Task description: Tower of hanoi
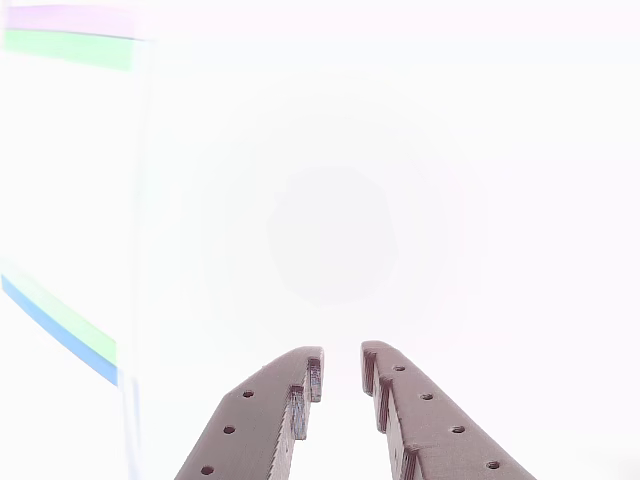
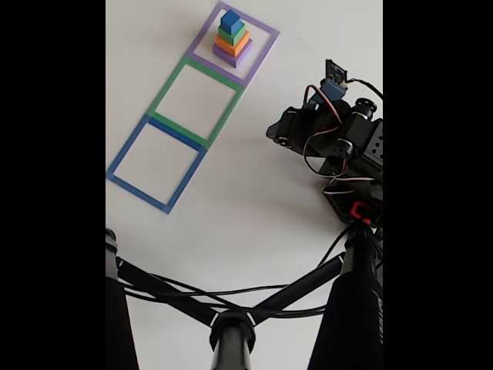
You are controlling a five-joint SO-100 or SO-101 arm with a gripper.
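Observation:
In the fixed view the tower of hanoi stands stacked at the top, inside a purple square outline [image 2: 267,48]. The blue cube [image 2: 230,18] is on top, then the green cube [image 2: 232,32], the orange cube [image 2: 232,44] and the pale-purple slab [image 2: 233,55] at the bottom. The arm sits folded at the right, and its gripper [image 2: 279,132] points left, well away from the stack. In the other view the gripper [image 1: 341,362] shows two brown fingers with a narrow gap and nothing between them, over a washed-out white surface.
A green outline [image 2: 166,89] and a blue outline [image 2: 127,146] lie in a row below the purple one. Faint green [image 1: 70,48] and blue [image 1: 60,335] bands show at the left of the other view. A black stand with cables [image 2: 231,312] crosses the bottom.

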